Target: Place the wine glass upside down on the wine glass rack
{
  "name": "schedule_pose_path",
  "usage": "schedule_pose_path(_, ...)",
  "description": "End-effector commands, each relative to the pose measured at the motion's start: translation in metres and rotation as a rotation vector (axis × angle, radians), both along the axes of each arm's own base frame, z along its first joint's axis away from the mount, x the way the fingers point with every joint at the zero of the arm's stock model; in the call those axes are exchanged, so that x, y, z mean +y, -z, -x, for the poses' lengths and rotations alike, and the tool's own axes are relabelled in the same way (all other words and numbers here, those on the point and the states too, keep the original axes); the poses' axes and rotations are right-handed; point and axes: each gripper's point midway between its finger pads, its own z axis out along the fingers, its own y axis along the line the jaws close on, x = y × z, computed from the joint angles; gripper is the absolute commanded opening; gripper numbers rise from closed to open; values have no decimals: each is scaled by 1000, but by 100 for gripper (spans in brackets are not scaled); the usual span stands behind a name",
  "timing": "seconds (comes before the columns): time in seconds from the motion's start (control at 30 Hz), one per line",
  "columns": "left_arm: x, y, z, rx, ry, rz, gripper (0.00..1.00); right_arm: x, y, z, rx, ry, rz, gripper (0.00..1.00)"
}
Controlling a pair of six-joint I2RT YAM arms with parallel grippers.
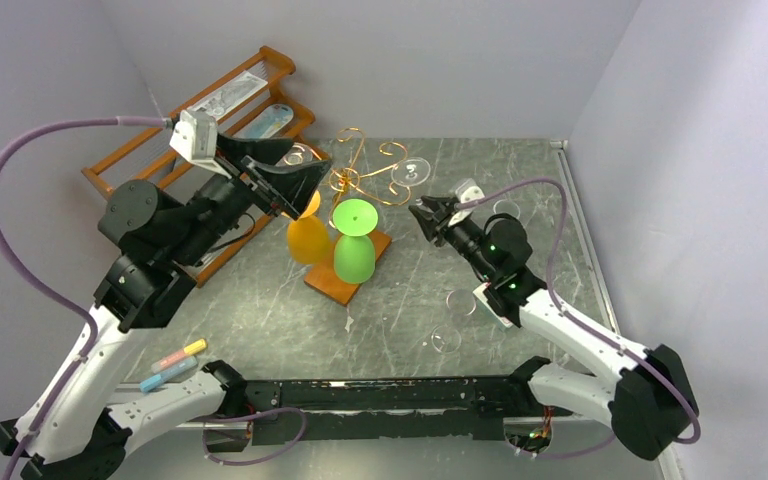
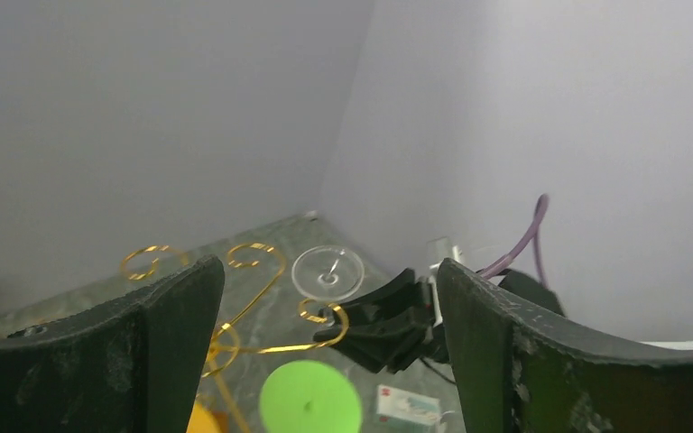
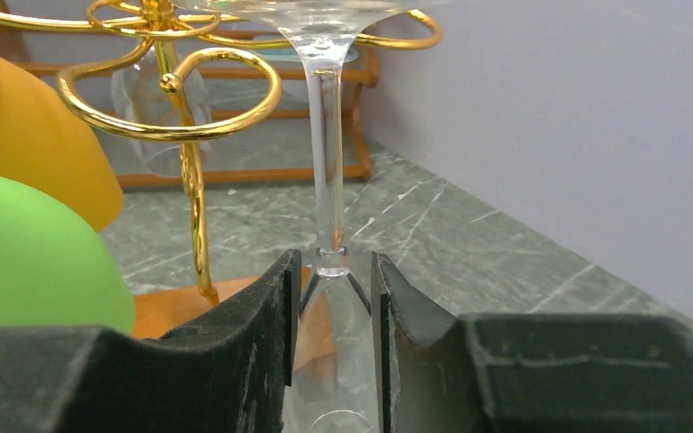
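The wine glass rack (image 1: 360,165) is a gold scroll-wire stand on an orange-brown wooden base (image 1: 332,283). An orange glass (image 1: 308,238) and a green glass (image 1: 355,250) hang on it upside down. My right gripper (image 1: 428,213) is shut on the bowl of a clear wine glass (image 3: 326,162) held upside down, foot (image 1: 415,170) uppermost. In the right wrist view my right gripper (image 3: 332,271) holds the bowl just right of a curled rack arm (image 3: 176,104). My left gripper (image 1: 300,182) is open and empty above the rack's left side; in the left wrist view my left gripper (image 2: 328,302) looks down on the scrolls.
A stepped wooden slatted shelf (image 1: 210,115) stands at the back left. Clear glasses lie or stand on the table at the right (image 1: 446,338), (image 1: 460,302), (image 1: 506,210). Coloured markers (image 1: 175,362) lie near the left arm's base. Walls close in behind and at the right.
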Motion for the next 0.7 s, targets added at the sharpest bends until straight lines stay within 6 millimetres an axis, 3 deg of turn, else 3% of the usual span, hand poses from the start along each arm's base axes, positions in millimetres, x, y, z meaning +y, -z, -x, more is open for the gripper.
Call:
schedule_pose_path(0.0,24,37,-26,41,-195,-88,91,18,-32,-8,-96,-66,-59,0)
schedule_pose_path(0.27,31,37,-28,40,-232,-84,91,38,-33,-16,-115,-141,-98,0)
schedule_pose_path(0.67,27,39,-27,26,-210,-75,90,57,-25,4,-107,-294,-76,0)
